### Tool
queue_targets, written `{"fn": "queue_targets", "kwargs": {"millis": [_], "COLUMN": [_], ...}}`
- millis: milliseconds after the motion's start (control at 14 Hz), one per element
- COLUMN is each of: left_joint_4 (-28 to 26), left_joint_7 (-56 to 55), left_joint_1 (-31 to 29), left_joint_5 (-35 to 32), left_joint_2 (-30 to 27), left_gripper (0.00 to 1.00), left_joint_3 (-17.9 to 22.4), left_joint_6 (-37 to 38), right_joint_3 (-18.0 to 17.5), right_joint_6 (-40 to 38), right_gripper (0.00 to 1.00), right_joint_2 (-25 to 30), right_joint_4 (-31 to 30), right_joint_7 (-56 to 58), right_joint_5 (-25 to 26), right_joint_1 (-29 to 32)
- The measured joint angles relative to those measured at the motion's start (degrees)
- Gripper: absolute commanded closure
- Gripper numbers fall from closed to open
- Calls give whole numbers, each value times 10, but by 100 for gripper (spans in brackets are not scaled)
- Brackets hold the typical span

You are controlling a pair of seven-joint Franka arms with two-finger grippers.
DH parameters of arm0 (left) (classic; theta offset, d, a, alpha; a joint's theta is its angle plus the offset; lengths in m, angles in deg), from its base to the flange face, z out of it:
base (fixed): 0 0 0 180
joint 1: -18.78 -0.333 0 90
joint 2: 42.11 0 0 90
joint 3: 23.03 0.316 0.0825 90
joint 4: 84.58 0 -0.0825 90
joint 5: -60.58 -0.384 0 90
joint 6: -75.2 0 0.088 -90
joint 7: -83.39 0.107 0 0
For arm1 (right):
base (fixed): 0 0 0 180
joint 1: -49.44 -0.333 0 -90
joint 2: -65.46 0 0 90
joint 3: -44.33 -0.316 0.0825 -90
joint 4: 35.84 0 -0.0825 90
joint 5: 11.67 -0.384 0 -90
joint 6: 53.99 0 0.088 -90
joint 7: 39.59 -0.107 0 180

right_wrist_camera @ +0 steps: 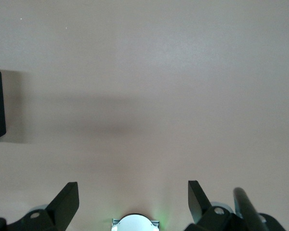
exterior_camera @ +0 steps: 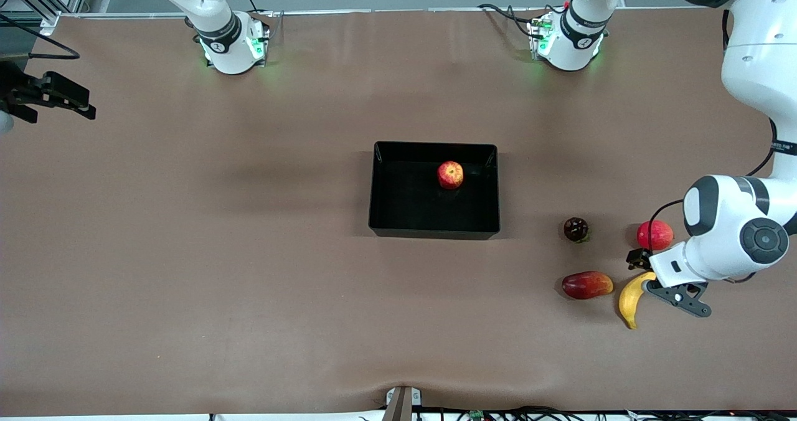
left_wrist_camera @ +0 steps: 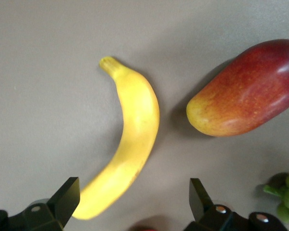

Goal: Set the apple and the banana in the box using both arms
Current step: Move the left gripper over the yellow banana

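The apple [exterior_camera: 450, 175], red with yellowish streaks, lies inside the black box [exterior_camera: 386, 215] in the middle of the table. The yellow banana [exterior_camera: 630, 299] [left_wrist_camera: 135, 139] lies on the table toward the left arm's end, nearer to the front camera than the box. My left gripper [exterior_camera: 642, 269] [left_wrist_camera: 134, 199] hangs open low over one end of the banana, which shows between the fingers without being gripped. My right gripper [exterior_camera: 75, 100] [right_wrist_camera: 134, 199] waits open over bare table at the right arm's end, with nothing in it.
An elongated dark red-orange fruit [exterior_camera: 587, 284] [left_wrist_camera: 250, 89] lies close beside the banana. A pinkish-red round fruit [exterior_camera: 655, 235] and a small dark fruit with green leaves [exterior_camera: 576, 229] sit a little farther from the front camera. The right arm's base [right_wrist_camera: 135, 224] shows under its gripper.
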Motion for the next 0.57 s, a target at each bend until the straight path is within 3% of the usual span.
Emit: {"fn": "queue_targets", "kwargs": {"millis": [569], "left_joint_4": [11], "left_joint_7": [108], "left_joint_1": [2], "left_joint_5": [0], "left_joint_2": [52], "left_gripper": [0], "left_joint_3": [26], "left_joint_6": [-98], "right_joint_3": [2], "right_joint_6": [2], "right_gripper": [0], "right_joint_2": [-1], "right_joint_4": [0], "right_joint_7": [0], "right_joint_5": [-1], "right_joint_1": [0]}}
